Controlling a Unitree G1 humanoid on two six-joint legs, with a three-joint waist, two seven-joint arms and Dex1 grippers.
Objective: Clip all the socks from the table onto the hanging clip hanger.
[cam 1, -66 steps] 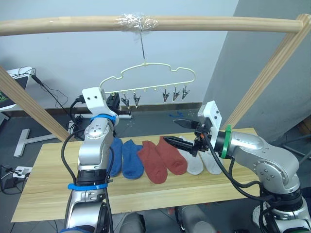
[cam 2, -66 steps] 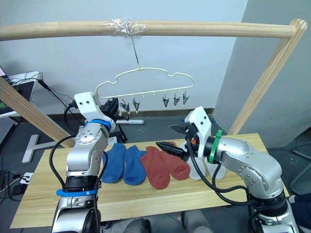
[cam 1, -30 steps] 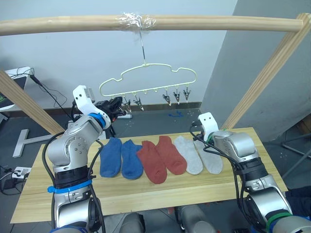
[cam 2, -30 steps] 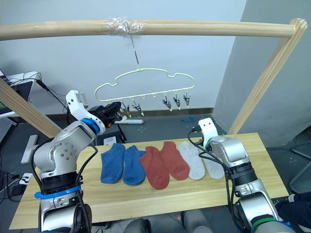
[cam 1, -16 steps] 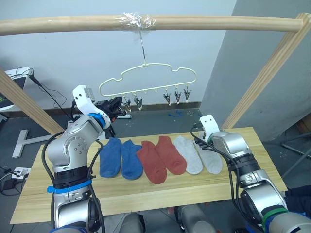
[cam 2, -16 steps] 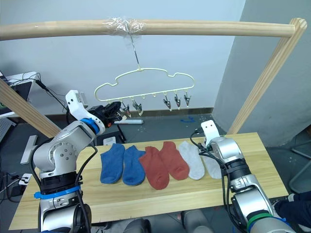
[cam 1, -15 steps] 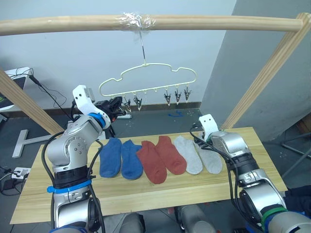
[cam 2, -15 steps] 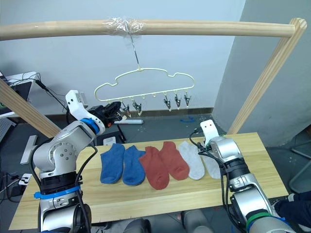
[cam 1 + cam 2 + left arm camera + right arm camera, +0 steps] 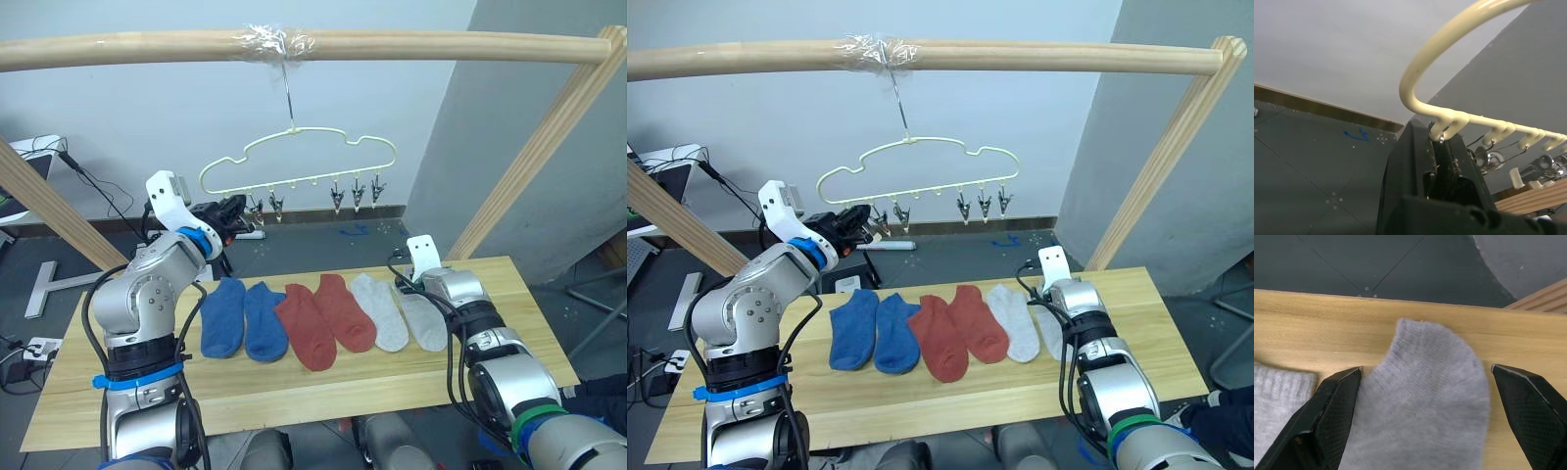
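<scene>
Six short soft-fabric ankle socks lie flat in a row on the long light-wood plank worktop [image 9: 294, 387], below the pale cream cloud-shaped wire clip hanger [image 9: 299, 168]: two blue at its left end, two rust-red, two grey. The right hand [image 9: 1422, 396] is spread wide over the rightmost light grey sock [image 9: 1420, 401], its fingers straddling the rounded end. Limp and light, it should bunch when pinched; that edge suits. The left hand [image 9: 1442, 161] appears closed on the hanger's end clip, though the view is cramped.
</scene>
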